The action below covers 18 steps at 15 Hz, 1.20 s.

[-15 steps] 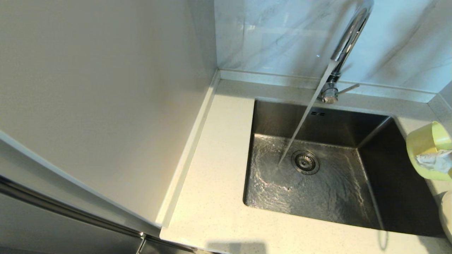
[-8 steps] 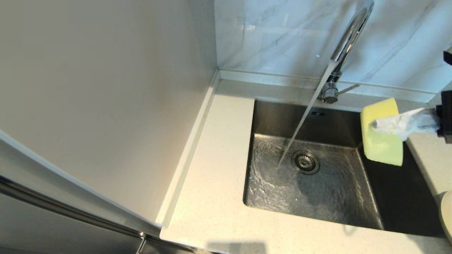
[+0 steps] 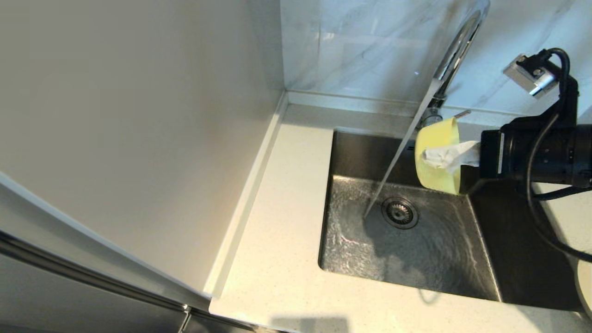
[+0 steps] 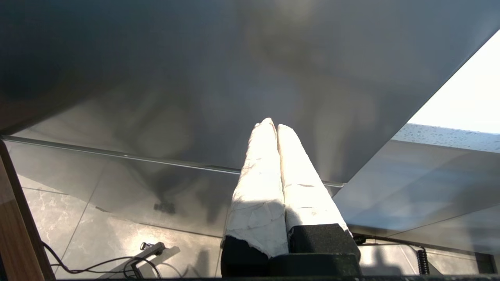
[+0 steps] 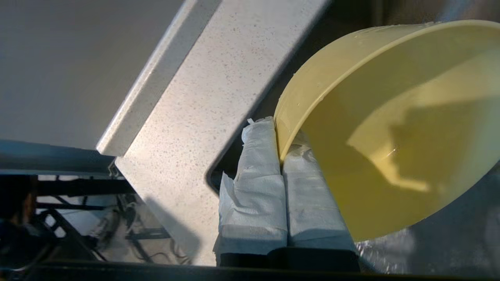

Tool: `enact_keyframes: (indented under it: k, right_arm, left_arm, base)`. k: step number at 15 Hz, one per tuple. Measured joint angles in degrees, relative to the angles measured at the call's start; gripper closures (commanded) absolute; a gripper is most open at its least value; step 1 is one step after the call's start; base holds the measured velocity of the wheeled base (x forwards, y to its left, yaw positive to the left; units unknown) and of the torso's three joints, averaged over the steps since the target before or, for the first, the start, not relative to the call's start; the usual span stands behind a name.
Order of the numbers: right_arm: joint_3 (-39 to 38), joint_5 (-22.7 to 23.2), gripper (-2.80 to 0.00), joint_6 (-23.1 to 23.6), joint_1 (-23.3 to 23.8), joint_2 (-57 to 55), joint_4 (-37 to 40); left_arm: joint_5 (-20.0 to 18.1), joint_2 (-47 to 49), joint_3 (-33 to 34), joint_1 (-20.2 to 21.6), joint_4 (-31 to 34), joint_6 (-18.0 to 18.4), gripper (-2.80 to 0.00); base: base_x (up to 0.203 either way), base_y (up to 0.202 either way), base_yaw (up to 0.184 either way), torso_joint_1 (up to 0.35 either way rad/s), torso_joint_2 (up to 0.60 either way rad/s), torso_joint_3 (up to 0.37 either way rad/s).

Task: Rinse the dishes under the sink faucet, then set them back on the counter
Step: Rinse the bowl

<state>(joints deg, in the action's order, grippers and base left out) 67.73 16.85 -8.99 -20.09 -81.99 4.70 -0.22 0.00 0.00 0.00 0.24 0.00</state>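
Your right gripper pinches the bowl rim, tilted beside the faucet stream for rinsing; left gripper pressed together, parked.

The head camera is looking forward and down from above onto the desk, the sink and the faucet, with the tiled wall behind. The right wrist camera is sitting close behind the right gripper, looking along its wrapped fingers at the bowl and the desk's edge; both views are sharing bowl, desk and sink. The left wrist camera is looking past the left gripper at a grey cabinet panel and the tiled floor.
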Motion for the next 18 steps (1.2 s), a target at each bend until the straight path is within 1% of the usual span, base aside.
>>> enact_keyframes:
  k: [2,3,6,7,10,13,16,18]
  right_arm:
    - [-2.5,-0.2,0.0,0.8,-2.4,-0.4,-4.5]
    - [-3.0,-0.3,0.0,1.3,-3.0,-0.6,-5.4]
    - [-3.5,-0.3,0.0,4.6,-4.3,-1.5,-6.1]
    - [-3.5,-0.6,0.0,5.0,-4.6,-2.0,-7.2]
    - [-3.2,-2.9,0.0,5.4,-5.2,-4.1,-9.6]
    - [-3.2,-5.5,0.0,7.7,-5.3,-6.3,-9.8]
    - [-3.0,-5.9,0.0,8.1,-5.3,-8.3,-10.2]
    - [-2.9,-5.9,0.0,9.1,-5.3,-9.5,-11.9]
  left_arm:
    - [0.0,0.0,0.0,0.0,0.0,0.0,0.0]
    - [0.0,0.0,0.0,0.0,0.0,0.0,0.0]
    - [0.0,0.0,0.0,0.0,0.0,0.0,0.0]
    - [0.0,0.0,0.0,0.0,0.0,0.0,0.0]
    - [0.0,0.0,0.0,0.0,0.0,0.0,0.0]
    - [0.0,0.0,0.0,0.0,0.0,0.0,0.0]
    - [0.0,0.0,0.0,0.0,0.0,0.0,0.0]
    - [0.0,0.0,0.0,0.0,0.0,0.0,0.0]
  base:
    - [0.0,0.0,0.0,0.0,0.0,0.0]
    - [0.0,0.0,0.0,0.0,0.0,0.0]
    - [0.0,0.0,0.0,0.0,0.0,0.0]
    - [0.0,0.0,0.0,0.0,0.0,0.0]
    - [0.0,0.0,0.0,0.0,0.0,0.0]
    - [0.0,0.0,0.0,0.0,0.0,0.0]
    - [0.0,0.0,0.0,0.0,0.0,0.0]
    - [0.0,0.0,0.0,0.0,0.0,0.0]
